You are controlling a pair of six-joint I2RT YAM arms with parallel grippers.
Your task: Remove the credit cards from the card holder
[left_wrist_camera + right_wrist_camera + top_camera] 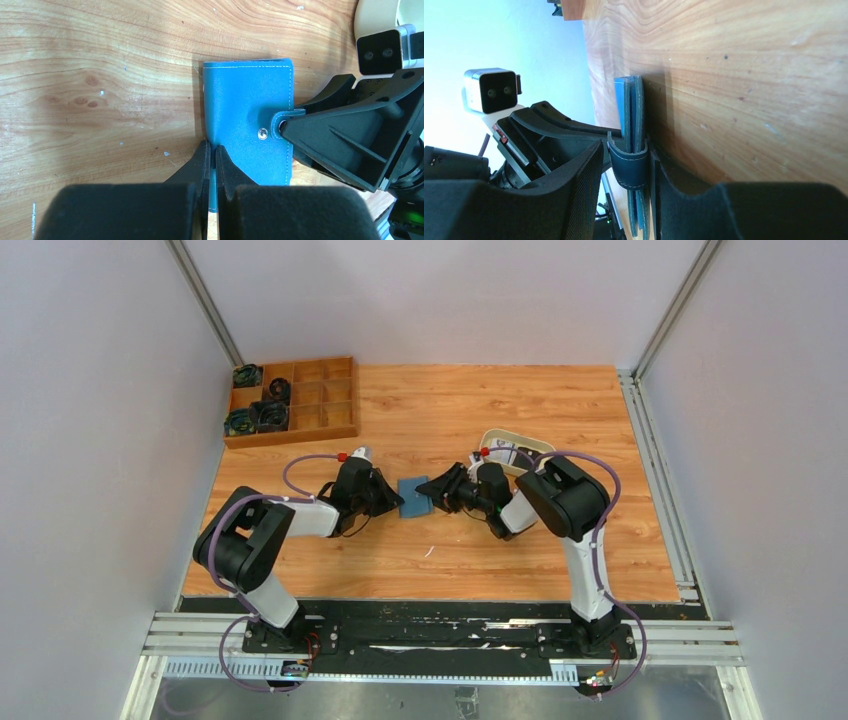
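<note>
The teal-blue card holder (414,497) lies folded flat on the wooden table between both arms. My left gripper (210,151) is shut, its tips resting on the holder's (247,110) left edge. The snap strap (281,121) is off its stud (262,133). My right gripper (626,165) is open and straddles the strap side of the holder (630,107): one finger (684,200) lies against the table beneath it, the other (574,190) stands a little off the strap (629,167). No credit cards show.
A wooden compartment box (295,400) with dark round items sits at the back left. A cream oval tray (515,447) lies just behind my right arm. The enclosure walls stand on both sides.
</note>
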